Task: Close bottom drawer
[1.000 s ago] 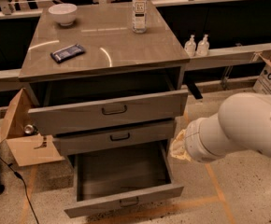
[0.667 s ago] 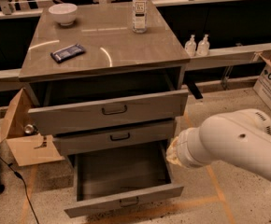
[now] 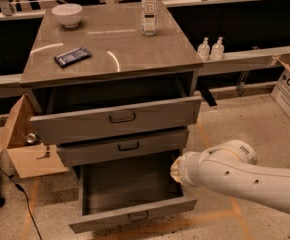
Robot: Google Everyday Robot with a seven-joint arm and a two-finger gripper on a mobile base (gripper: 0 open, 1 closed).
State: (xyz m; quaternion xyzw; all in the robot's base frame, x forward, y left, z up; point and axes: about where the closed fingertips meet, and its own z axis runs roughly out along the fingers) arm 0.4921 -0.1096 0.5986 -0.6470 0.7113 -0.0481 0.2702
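The hand is at the tip of the white arm, low and right of the middle, just beside the right side of the bottom drawer. I cannot tell if it is open or shut. It has slid a little down and left. The drawer still sticks far out at the bottom middle, so I think the push has not started.

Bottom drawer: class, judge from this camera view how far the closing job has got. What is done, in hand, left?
Done: nothing yet; the bottom drawer stands pulled far out, its inside showing. In hand: the gripper at the tip of the arm is beside the drawer's right wall, behind the front panel, not on it. Left: reach the front and push it fully in.
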